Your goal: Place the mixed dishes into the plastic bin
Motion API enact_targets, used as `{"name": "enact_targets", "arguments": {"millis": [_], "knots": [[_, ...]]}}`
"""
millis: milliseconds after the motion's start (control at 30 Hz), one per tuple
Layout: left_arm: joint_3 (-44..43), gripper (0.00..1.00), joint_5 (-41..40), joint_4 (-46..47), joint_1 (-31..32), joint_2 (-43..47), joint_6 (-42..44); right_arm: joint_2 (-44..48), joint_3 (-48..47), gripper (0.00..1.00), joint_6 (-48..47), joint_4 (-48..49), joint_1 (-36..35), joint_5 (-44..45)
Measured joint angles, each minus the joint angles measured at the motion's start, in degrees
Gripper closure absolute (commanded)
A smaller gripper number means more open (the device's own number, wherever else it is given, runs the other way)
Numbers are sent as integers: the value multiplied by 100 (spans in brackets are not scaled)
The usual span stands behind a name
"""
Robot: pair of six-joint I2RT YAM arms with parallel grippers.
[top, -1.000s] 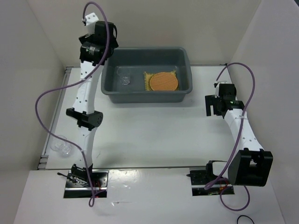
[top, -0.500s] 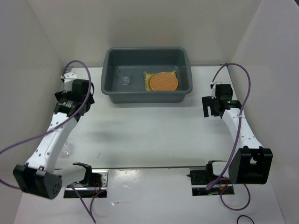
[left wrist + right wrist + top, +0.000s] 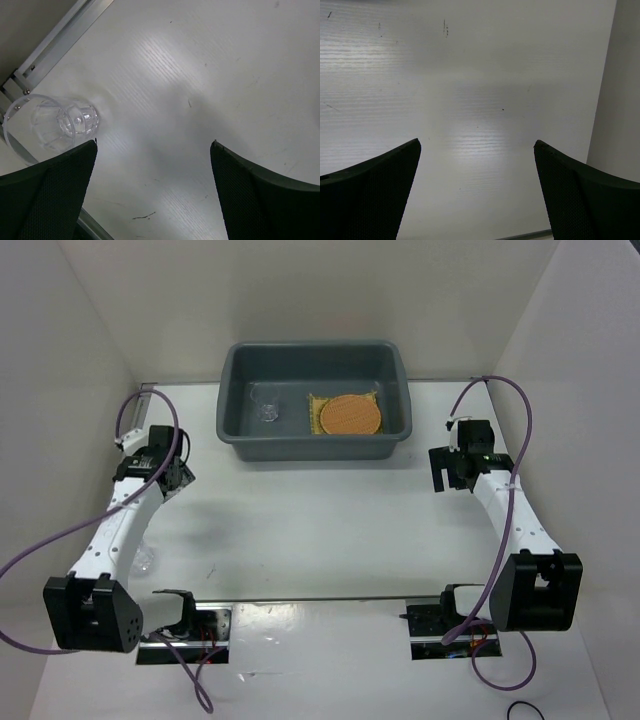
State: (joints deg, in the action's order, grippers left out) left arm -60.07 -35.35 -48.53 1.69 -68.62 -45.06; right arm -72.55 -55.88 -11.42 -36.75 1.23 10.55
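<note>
Where the white worktop [image 3: 320, 520] reaches its far edge, large grey rectangular plastic bin [image 3: 310, 448], inside it round orange-brown woven mat [image 3: 350, 415] atop square yellow mat [image 3: 314, 403], small clear cup [image 3: 268, 412] beside, ribbed clear cup [image 3: 60, 125] near left edge, left gripper [image 3: 154, 145] and right gripper [image 3: 477, 142] released.

white table [image 3: 330, 530] | white walls [image 3: 60, 360] | metal rail [image 3: 60, 37]

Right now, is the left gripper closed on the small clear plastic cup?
No, the left gripper is open and the small clear plastic cup lies outside its jaws.
</note>
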Motion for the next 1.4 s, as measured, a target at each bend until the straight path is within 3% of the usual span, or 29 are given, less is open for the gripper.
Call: {"name": "enact_targets", "arguments": {"millis": [500,900,1033,1067,1133,1200,1233,1267,1400], "knots": [[479,0,1062,188,-2212,-662,-422,2,0,2,0,0,0,-13],[730,0,1578,321,-2411,-815,-632,0,0,2,0,0,0,-22],[761,7,1696,417,-2603,-1071,-632,0,0,2,0,0,0,-20],[782,10,1729,439,-2647,-1102,-636,0,0,2,0,0,0,-20],[868,35,1790,520,-2754,-1110,-645,0,0,2,0,0,0,-15],[916,68,1851,546,-2848,-1119,-634,0,0,2,0,0,0,11],[929,92,1897,562,-2887,-1123,-636,0,0,2,2,0,0,26],[935,100,1912,586,-2927,-1128,-640,0,0,2,0,0,0,37],[905,100,2028,623,-2970,-1084,-555,0,0,2,4,2,0,74]]}}
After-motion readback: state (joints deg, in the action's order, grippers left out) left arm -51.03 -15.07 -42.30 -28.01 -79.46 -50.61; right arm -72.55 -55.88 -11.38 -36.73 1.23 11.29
